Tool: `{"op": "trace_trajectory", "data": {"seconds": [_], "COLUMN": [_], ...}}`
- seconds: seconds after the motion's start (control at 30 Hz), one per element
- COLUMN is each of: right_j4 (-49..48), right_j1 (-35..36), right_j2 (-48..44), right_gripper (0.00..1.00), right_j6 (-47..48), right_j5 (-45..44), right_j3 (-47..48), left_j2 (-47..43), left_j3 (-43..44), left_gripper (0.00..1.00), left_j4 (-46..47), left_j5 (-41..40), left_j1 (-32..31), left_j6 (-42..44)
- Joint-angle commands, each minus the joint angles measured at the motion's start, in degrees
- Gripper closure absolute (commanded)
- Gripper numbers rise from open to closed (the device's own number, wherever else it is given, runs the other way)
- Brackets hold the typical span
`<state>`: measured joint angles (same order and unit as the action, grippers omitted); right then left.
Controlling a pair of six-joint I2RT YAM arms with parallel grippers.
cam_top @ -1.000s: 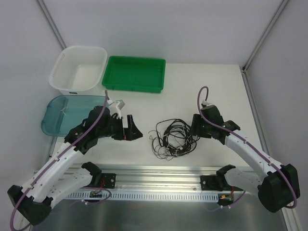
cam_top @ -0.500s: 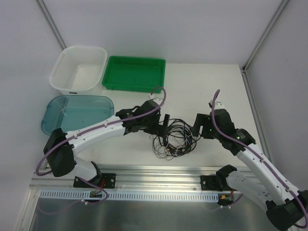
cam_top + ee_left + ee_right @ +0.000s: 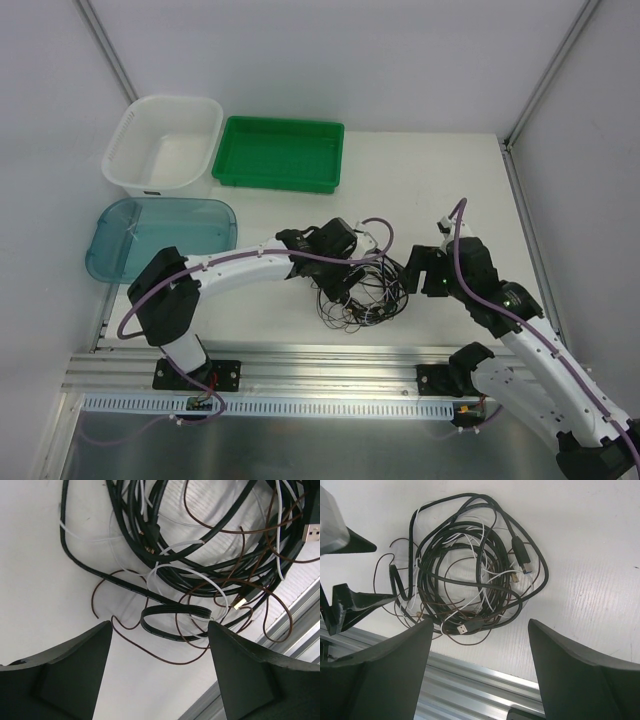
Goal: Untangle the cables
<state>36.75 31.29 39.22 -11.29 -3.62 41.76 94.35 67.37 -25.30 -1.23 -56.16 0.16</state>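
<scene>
Left arm [image 3: 250,268] hides part of the cables [image 3: 375,297].

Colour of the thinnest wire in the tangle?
The thin wire is dark brown; clearest in the left wrist view.

Place: a robot test cell in a lab.
Walls: plain white panels [image 3: 330,60] in metal framing [image 3: 108,48] enclose me.
Mount: my left arm [image 3: 240,268] and right arm [image 3: 530,340] bolt to an aluminium rail [image 3: 330,362].
Props: white basket [image 3: 130,130], green tray [image 3: 280,183] and blue tub [image 3: 110,235] on a white table [image 3: 430,190].

Cables [image 3: 365,290] between left pincer [image 3: 159,627] and right pincer [image 3: 480,625] (tabletop [image 3: 430,180]); tray [image 3: 280,152] behind.
</scene>
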Motion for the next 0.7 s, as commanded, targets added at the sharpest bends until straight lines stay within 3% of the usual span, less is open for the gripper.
{"op": "trace_trajectory", "data": {"seconds": [0.0, 0.33, 0.4, 0.47, 0.53, 0.67], "right_j4": [-0.3, -2.5, -3.5, -4.1, -5.0, -5.6], "right_j1": [0.3, 0.7, 0.9, 1.1, 1.2, 1.5], "right_j2": [-0.5, 1.0, 1.9, 2.3, 2.3, 2.0], "right_gripper": [0.19, 0.19, 0.19, 0.19, 0.19, 0.19], "right_j6": [1.3, 0.7, 0.5, 0.1, -0.1, -0.2], "right_j5": [1.4, 1.9, 2.0, 2.2, 2.4, 2.7], "right_j3": [0.0, -1.7, -2.0, -2.5, -2.7, -3.3], "left_j2": [2.4, 6.8, 6.6, 5.9, 5.3, 3.2], "left_j3": [2.4, 1.7, 1.1, 0.3, -1.4, -3.9], "left_gripper": [0.22, 0.55, 0.57, 0.55, 0.38, 0.33], "left_j4": [0.5, 4.3, 5.5, 7.4, 8.7, 11.6], "left_j5": [5.6, 4.2, 4.0, 3.2, 1.6, -0.3], "left_j1": [0.1, 0.1, 0.1, 0.1, 0.1, 0.1], "left_j6": [7.7, 5.7, 4.9, 4.6, 4.6, 5.1]}}
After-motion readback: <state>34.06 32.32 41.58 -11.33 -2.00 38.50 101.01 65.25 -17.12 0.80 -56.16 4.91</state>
